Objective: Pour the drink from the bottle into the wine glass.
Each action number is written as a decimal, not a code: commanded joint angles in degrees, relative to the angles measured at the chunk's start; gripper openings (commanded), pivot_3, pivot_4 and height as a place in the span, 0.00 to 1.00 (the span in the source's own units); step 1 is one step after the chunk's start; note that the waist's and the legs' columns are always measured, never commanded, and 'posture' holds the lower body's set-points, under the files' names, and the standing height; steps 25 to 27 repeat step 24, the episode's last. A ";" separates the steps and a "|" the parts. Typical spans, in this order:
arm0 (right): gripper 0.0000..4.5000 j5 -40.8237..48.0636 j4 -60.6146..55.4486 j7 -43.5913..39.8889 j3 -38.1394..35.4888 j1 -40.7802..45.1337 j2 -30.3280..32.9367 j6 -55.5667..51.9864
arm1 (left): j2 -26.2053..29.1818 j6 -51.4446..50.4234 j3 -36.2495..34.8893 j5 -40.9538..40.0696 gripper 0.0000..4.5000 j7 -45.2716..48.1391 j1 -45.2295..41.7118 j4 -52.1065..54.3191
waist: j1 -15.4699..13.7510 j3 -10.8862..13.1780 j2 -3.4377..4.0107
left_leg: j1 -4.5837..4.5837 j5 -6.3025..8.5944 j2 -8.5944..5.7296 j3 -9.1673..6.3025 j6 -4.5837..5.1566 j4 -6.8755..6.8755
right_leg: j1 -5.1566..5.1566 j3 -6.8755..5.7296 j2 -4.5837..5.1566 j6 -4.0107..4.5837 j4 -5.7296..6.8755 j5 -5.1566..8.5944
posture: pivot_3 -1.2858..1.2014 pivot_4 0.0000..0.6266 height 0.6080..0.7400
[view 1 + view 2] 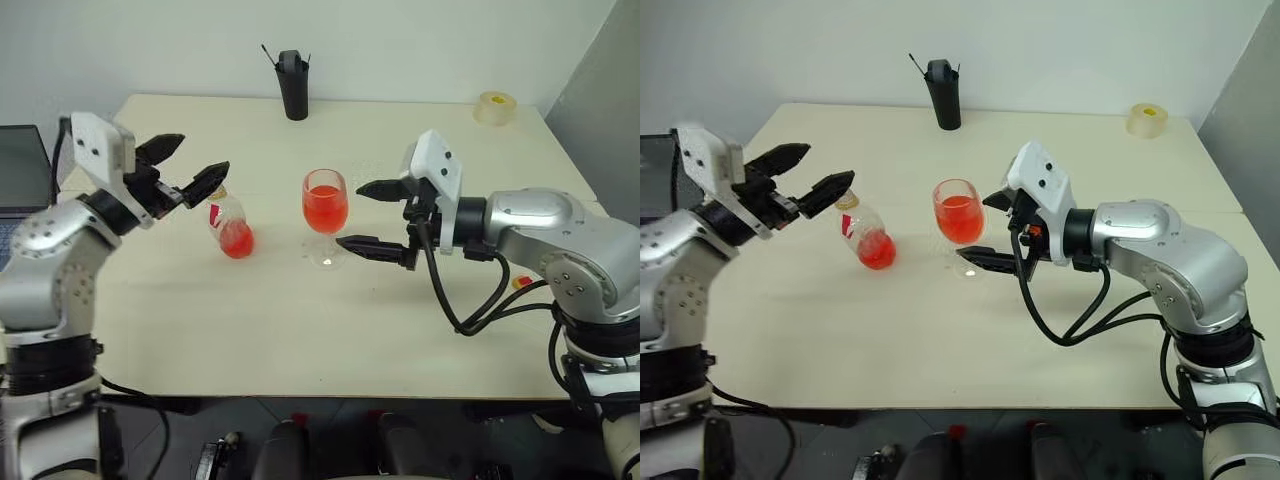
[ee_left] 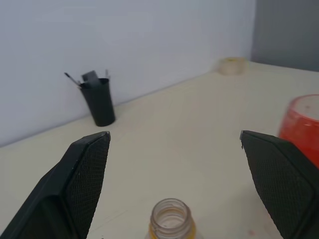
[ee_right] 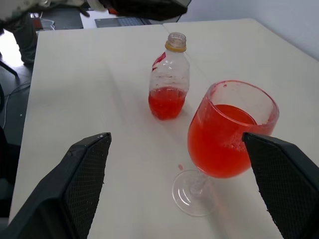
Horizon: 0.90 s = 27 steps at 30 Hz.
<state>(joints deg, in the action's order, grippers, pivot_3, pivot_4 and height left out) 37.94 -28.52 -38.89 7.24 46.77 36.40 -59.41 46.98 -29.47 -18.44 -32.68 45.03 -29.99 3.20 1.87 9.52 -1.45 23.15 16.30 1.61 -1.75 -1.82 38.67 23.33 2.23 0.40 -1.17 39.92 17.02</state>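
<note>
With both claws, left (image 1: 190, 165) and right (image 1: 362, 218), wide open and empty beside glass (image 1: 325, 208), retract clear without nudging bottle (image 1: 231, 228) left of glass.

The left arm is raised at the left side, bent at the elbow, with the wrist turned inward so that the left gripper (image 1: 190, 165) is pointed toward the middle, roughly level. Its two black fingers (image 2: 82, 174) are spread wide apart and nothing is held between them. The right arm is reached in from the right, its silver forearm laid across toward the centre. The right gripper (image 1: 368, 218) is aimed to the left and slightly downward, its fingers (image 3: 84, 179) likewise parted wide, one above the other, with nothing gripped.
</note>
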 commanded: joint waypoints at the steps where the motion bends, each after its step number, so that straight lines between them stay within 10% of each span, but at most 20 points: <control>1: 1.00 4.10 -0.34 -3.28 -7.72 -0.64 3.35 -0.10 | 8.60 -5.72 -0.98 -5.78 1.00 12.85 -0.50 0.70 | 0.02 0.03 0.01 | 0.00 0.00 0.00 0.04 0.00 -0.02 | 0.00 0.02 -0.02 0.00 -0.01 0.00 | 0.52 0.24 1.00; 10: 1.00 3.55 3.43 -16.48 -18.85 -14.54 17.22 10.23 | 19.88 -7.70 -2.77 -8.44 1.00 31.42 4.06 -5.40 | -0.09 0.08 0.07 | -0.19 0.01 0.00 0.24 0.02 -0.31 | -0.06 0.14 -0.03 -0.01 -0.12 0.03 | 0.52 0.24 1.00; 27: 1.00 5.81 5.25 -18.03 -20.48 -15.12 17.89 12.59 | 20.81 -6.72 -0.98 -5.35 1.00 34.72 3.70 -8.49 | 0.02 0.10 0.11 | -0.26 0.01 0.08 0.27 0.02 -0.44 | -0.02 0.20 -0.15 0.07 -0.09 0.07 | 0.52 0.24 1.00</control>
